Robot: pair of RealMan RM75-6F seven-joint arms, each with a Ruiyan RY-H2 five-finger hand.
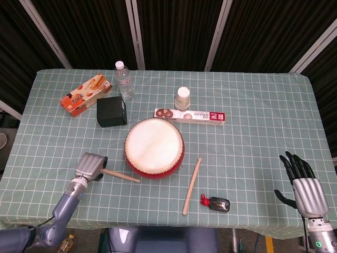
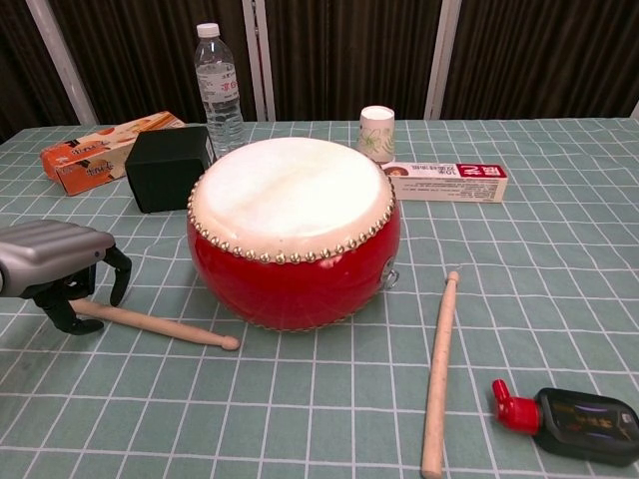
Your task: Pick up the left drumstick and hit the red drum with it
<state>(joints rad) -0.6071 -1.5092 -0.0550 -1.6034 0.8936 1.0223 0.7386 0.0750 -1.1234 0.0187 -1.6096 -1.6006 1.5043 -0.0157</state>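
Note:
The red drum (image 1: 154,148) (image 2: 295,235) stands in the middle of the table, its white skin up. To its left the left drumstick (image 1: 122,176) (image 2: 160,324) lies flat on the cloth, tip toward the drum. My left hand (image 1: 90,167) (image 2: 55,262) hangs over the stick's butt end. Its fingers (image 2: 121,275) curve down on either side of the stick without closing on it. My right hand (image 1: 305,190) is at the table's right front edge, fingers spread and holding nothing. It shows only in the head view.
A second drumstick (image 1: 192,185) (image 2: 437,374) lies right of the drum, with a small black bottle with a red cap (image 1: 216,203) (image 2: 569,421) beside it. Behind the drum are a black box (image 1: 111,111), a water bottle (image 1: 124,80), a paper cup (image 1: 182,97), a long flat box (image 1: 190,115) and an orange box (image 1: 84,94).

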